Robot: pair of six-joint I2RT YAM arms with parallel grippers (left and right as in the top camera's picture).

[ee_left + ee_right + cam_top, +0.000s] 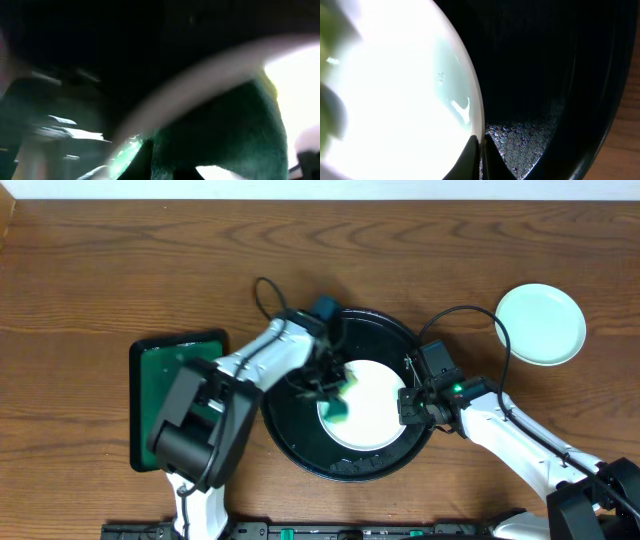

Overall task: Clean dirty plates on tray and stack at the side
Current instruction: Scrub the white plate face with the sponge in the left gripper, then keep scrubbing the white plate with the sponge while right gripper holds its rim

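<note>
A pale plate (372,405) lies in the round black tray (300,442). My left gripper (332,388) is over the plate's left part, shut on a green sponge (340,402) that rests on the plate. The left wrist view is blurred and shows the sponge (225,135) against the plate's rim (200,80). My right gripper (408,402) is shut on the plate's right rim. In the right wrist view its fingers (481,150) pinch the edge of the plate (395,90) above the tray floor (545,75). A mint-green plate (540,325) sits on the table at the far right. No third plate shows.
A rectangular dark green tray (165,365) lies left of the black tray, partly under my left arm. Black cables loop above both arms near the tray's far rim. The wooden table (120,270) extends behind and to the left.
</note>
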